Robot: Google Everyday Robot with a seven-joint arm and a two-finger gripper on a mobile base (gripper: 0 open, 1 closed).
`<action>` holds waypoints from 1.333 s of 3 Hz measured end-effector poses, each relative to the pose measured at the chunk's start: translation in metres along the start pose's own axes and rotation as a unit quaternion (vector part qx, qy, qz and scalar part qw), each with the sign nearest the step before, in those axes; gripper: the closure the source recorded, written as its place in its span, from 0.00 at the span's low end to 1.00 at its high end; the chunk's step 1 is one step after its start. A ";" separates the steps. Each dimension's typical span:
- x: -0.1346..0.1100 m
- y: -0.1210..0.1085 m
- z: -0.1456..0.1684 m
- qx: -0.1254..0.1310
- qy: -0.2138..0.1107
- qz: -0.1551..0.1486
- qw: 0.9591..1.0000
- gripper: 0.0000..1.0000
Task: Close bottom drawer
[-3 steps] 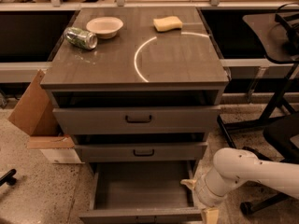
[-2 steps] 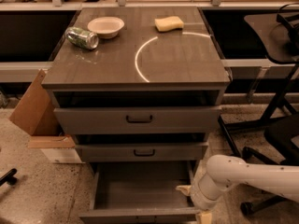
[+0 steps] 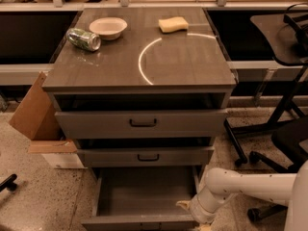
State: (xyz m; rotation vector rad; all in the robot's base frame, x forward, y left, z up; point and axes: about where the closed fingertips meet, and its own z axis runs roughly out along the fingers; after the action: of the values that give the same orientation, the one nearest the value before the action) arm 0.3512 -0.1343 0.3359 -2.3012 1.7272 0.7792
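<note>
The bottom drawer (image 3: 126, 220), lowest of three in the grey cabinet (image 3: 183, 57), is pulled far out from the cabinet's front toward the camera. Its grey floor and side walls lie open to view. Its slim front panel sits level, parallel to the cabinet's face. The gripper (image 3: 186, 207) is at the drawer's front right corner, below the cabinet's right side.

Speckled floor (image 3: 38, 196), a cardboard box (image 3: 33, 109) left of the grey cabinet (image 3: 183, 66), a black chair (image 3: 291, 138) right; my pincer (image 3: 185, 206) hangs low at the cabinet's front right
</note>
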 end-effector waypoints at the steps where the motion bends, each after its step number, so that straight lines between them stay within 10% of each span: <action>1: 0.002 -0.002 0.003 0.005 0.004 -0.012 1.000 0.19; 4: 0.045 -0.012 0.074 -0.004 0.026 -0.025 0.999 0.96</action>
State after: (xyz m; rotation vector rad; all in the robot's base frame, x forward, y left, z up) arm 0.3488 -0.1370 0.2491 -2.3799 1.6822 0.7249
